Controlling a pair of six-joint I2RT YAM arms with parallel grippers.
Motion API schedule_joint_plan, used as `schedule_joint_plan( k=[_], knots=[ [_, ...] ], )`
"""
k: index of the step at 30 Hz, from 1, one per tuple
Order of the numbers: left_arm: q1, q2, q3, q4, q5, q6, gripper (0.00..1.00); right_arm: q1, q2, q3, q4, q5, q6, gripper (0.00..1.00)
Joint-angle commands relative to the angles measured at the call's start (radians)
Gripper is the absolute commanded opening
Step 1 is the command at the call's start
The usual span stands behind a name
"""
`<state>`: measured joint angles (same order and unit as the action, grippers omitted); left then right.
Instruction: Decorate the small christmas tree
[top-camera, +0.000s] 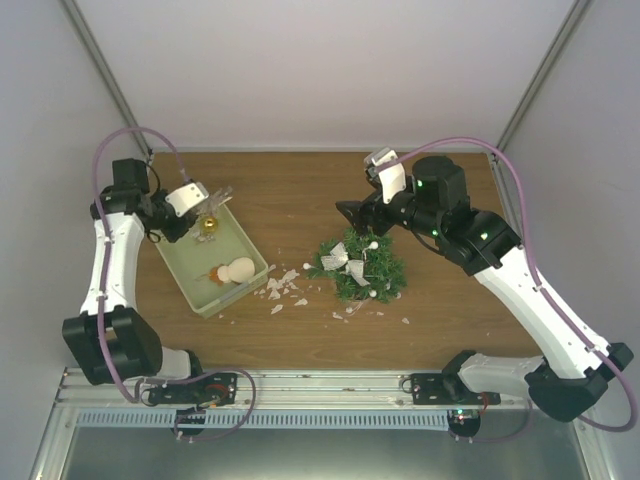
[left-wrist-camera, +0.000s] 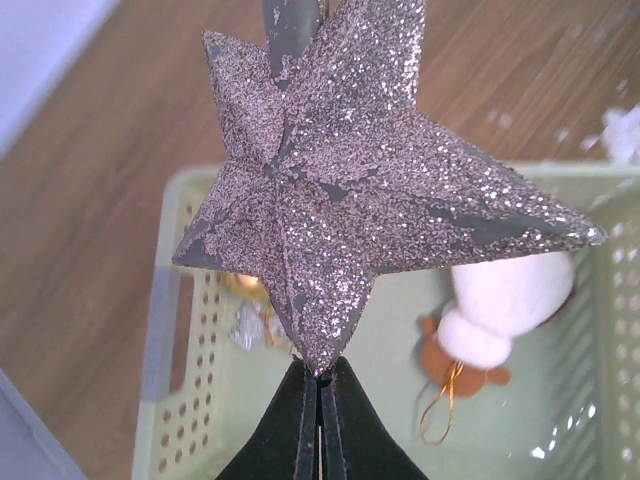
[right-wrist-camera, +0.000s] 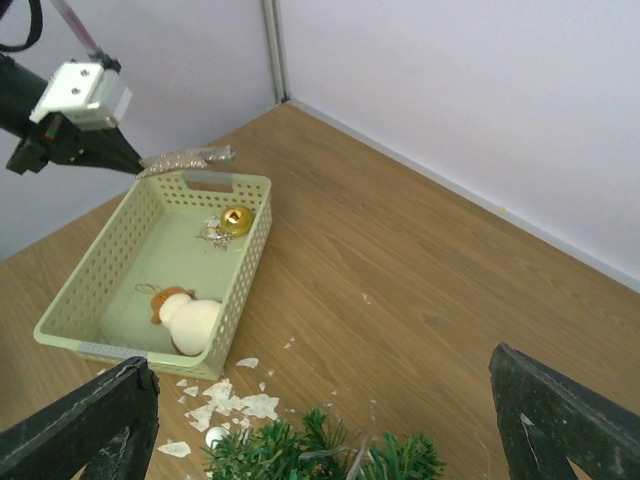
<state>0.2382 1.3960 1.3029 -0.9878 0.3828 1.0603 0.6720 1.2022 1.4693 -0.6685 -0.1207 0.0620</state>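
The small christmas tree (top-camera: 362, 266) stands on the table right of centre, with a silver bow and white balls on it; its top shows in the right wrist view (right-wrist-camera: 320, 450). My left gripper (left-wrist-camera: 322, 375) is shut on one point of a silver glitter star (left-wrist-camera: 350, 190) and holds it above the pale green tray (top-camera: 190, 268). In the top view the left gripper (top-camera: 205, 203) is over the tray's far end. My right gripper (top-camera: 358, 220) is open and empty just behind the tree; its jaws stand wide apart in the right wrist view (right-wrist-camera: 320, 360).
The tray (right-wrist-camera: 245, 265) holds a white snowman ornament (right-wrist-camera: 192, 322), a gold ball (right-wrist-camera: 236, 220) and a small silver piece. White flakes (top-camera: 285, 286) lie scattered on the table between tray and tree. White walls enclose the table on three sides.
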Motion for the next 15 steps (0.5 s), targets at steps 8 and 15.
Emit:
schedule_joint_plan(
  k=[8,15],
  knots=[
    [-0.109,-0.007,0.084,0.017,0.398,-0.208,0.00,-0.009,0.003,-0.020,0.135,-0.126,0.124,0.88],
    [-0.228,-0.067,0.044,0.321,0.431,-0.452,0.00,0.003,-0.054,-0.258,0.436,-0.064,0.379,0.85]
  ],
)
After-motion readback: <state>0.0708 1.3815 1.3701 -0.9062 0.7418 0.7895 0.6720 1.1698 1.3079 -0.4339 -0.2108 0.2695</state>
